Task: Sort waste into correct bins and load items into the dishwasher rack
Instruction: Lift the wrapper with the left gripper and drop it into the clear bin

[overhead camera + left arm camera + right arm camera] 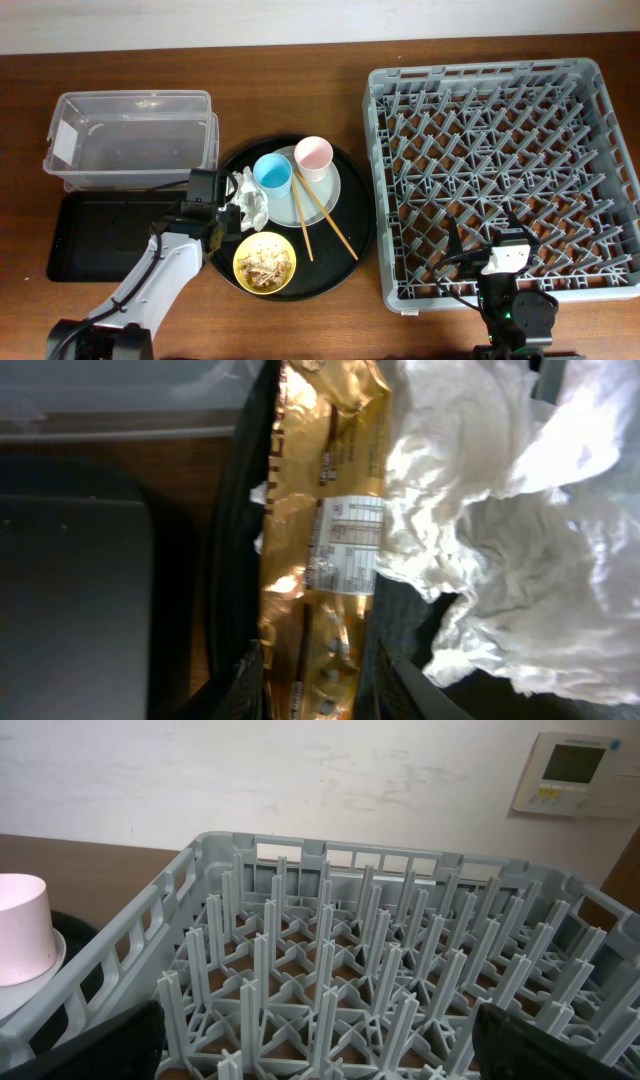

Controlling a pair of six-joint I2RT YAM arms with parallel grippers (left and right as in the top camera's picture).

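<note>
The left arm's fingers (238, 690) are down at the left edge of the round black tray (350, 255), one on each side of the gold foil wrapper (320, 540), which lies lengthwise between them. They bracket its near end closely, but I cannot tell whether they are clenched on the foil or only poised to close. The crumpled white napkin (500, 530) touches the wrapper's right side, so coming in along the tray rim looks chosen to take the foil alone. The clear plastic box (130, 150) and the shallow black tray (100, 235) sit just left of this spot, a short carry for waste. The right arm's fingers (90, 1045) are spread wide and hold nothing. They hover over the near edge of the grey dishwasher rack (500, 180), probably parked out of the way. The blue cup (272, 172), pink cup (312, 155), chopsticks (325, 222) and yellow bowl (240, 250) of scraps all sit on the round tray, not yet loaded.
</note>
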